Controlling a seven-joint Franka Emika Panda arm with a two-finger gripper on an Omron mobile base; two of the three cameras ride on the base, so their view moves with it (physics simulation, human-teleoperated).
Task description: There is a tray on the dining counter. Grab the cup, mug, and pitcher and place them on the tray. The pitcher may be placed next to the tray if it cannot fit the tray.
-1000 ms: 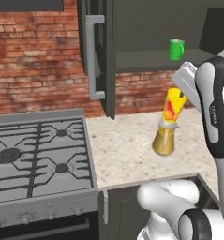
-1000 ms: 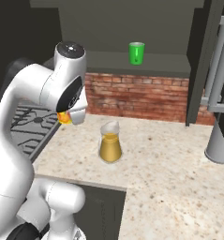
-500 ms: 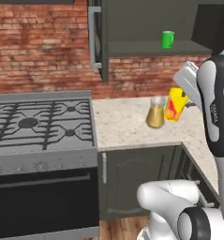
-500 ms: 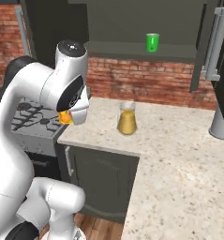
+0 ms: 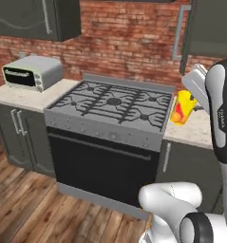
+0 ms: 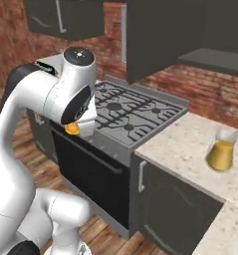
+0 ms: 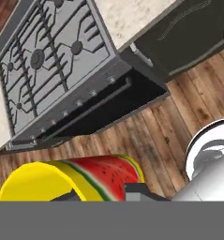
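Gripper [image 5: 185,110] closed on the yellow cup [image 5: 183,107], red-and-green melon print on its side, carried in the air at the stove's [image 5: 112,101] right edge. Fingers [image 7: 139,191] clamp the cup's side. Pitcher [image 6: 221,151] stands on the counter [image 6: 190,154] right of the stove. Toaster oven [image 5: 32,72] sits on the far left.

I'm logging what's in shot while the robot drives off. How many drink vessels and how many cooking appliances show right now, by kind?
Yellow cup, held in the gripper: 1
Glass pitcher on the counter: 1
Gas stove: 1
Toaster oven: 1
Total: 4
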